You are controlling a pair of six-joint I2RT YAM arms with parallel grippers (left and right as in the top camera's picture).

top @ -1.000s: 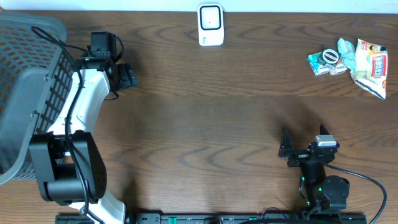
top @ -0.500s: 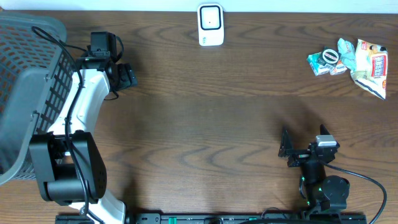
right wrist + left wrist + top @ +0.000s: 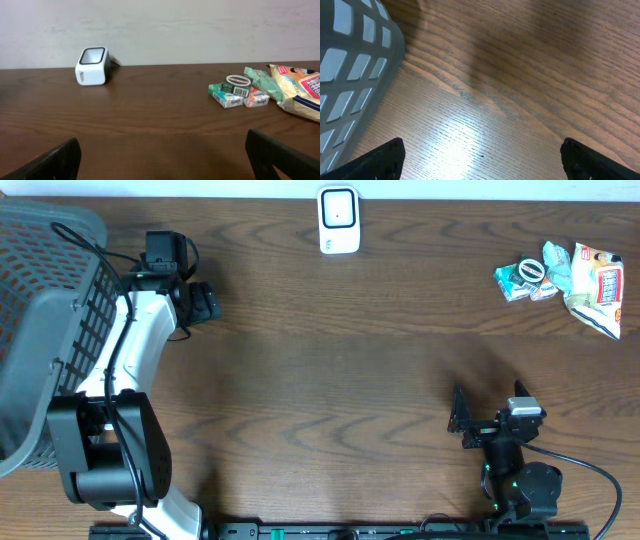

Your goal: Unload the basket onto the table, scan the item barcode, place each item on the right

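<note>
Left gripper (image 3: 203,302) stands with its jaws wide apart and holds nothing. It is positioned at the far left of the table (image 3: 330,380), just beside the grey mesh basket (image 3: 40,310). In the left wrist view both fingertips (image 3: 377,160) appear at the lower corners. Bare wood grain lies between them, and the basket wall curves in at the left.

Right gripper (image 3: 462,420) is likewise spread fully apart and empty. It is positioned at the near right of the table. Its wrist camera looks level across the wood toward the pale wall behind the far edge.

Barcode scanner (image 3: 91,66): a white unit with a dark window. It stands upright at the far edge of the table, near the centre. It is well apart from both grippers.

Packaged items (image 3: 560,275): a loose cluster at the far right of the table, with the pieces touching one another. The right wrist view shows the following parts:
- small green-and-white packs (image 3: 227,97) lying flat at the left of the cluster;
- a round tin (image 3: 239,82) resting on those packs;
- a crumpled pale green packet (image 3: 263,80) behind them;
- a larger yellow snack bag (image 3: 300,90) at the right end.

No item is in contact with either gripper. The cluster lies far right of the scanner, well apart from it.
</note>
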